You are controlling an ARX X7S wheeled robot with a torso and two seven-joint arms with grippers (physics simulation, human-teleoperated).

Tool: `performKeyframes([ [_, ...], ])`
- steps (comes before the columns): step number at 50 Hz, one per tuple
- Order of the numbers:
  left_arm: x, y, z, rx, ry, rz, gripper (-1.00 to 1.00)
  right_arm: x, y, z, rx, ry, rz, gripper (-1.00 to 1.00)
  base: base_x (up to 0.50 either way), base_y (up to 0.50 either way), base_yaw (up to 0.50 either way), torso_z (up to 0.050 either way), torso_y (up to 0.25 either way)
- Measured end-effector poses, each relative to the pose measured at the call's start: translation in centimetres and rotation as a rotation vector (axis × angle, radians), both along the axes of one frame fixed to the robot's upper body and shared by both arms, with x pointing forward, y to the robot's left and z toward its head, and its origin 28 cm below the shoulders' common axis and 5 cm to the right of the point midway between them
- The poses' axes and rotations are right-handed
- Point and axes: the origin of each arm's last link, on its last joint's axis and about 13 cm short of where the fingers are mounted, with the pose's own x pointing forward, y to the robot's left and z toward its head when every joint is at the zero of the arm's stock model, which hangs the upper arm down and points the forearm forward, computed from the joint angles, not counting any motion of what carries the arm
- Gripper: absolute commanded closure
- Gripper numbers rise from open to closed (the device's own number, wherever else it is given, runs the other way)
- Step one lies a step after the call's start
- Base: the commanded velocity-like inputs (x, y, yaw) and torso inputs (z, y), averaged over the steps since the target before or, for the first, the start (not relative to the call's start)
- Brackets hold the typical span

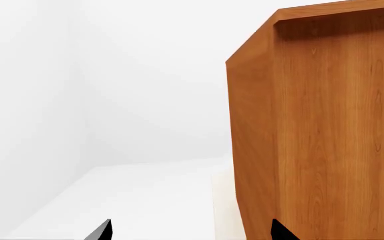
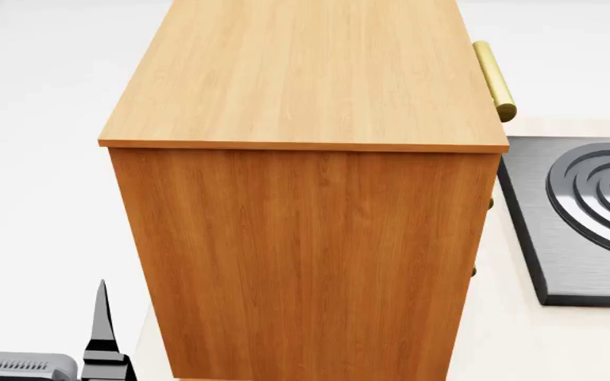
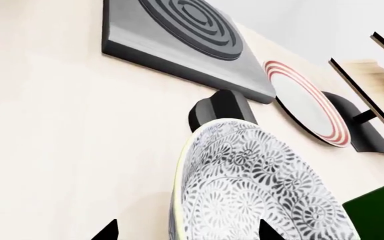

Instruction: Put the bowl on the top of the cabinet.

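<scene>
The bowl point(image 3: 259, 190), white with a fine grey speckled pattern and a pale rim, fills the near part of the right wrist view, lying on the cream counter point(image 3: 58, 125). My right gripper point(image 3: 186, 232) is open; the bowl's rim stands between its two dark fingertips, which are set wide apart. The orange-brown wooden cabinet point(image 2: 305, 79) takes up the middle of the head view, its flat top bare, a brass handle point(image 2: 494, 79) on its right face. My left gripper point(image 2: 40, 309) hangs open and empty low beside the cabinet point(image 1: 319, 125). The head view shows neither the bowl nor the right gripper.
A grey stove plate with dark coils point(image 2: 591, 214) lies on the counter right of the cabinet, and is the stove plate point(image 3: 185, 35) beyond the bowl. A red-striped white plate point(image 3: 309, 102), a pale slatted rack point(image 3: 379, 70) and a dark green object point(image 3: 379, 210) are nearby. White wall point(image 1: 78, 75) lies left.
</scene>
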Motion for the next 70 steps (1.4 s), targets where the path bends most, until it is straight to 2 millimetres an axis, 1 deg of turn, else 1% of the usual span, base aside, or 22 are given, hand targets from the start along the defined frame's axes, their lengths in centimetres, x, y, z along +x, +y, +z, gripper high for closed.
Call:
performKeyframes([
  [70, -0.08, 0.03, 0.01, -0.001, -0.002, 0.003, -1.00, 0.66, -0.33, -0.66, 0.003, 0.008, -0.022, -1.00, 0.00, 0.00, 0.00, 0.000, 0.000],
])
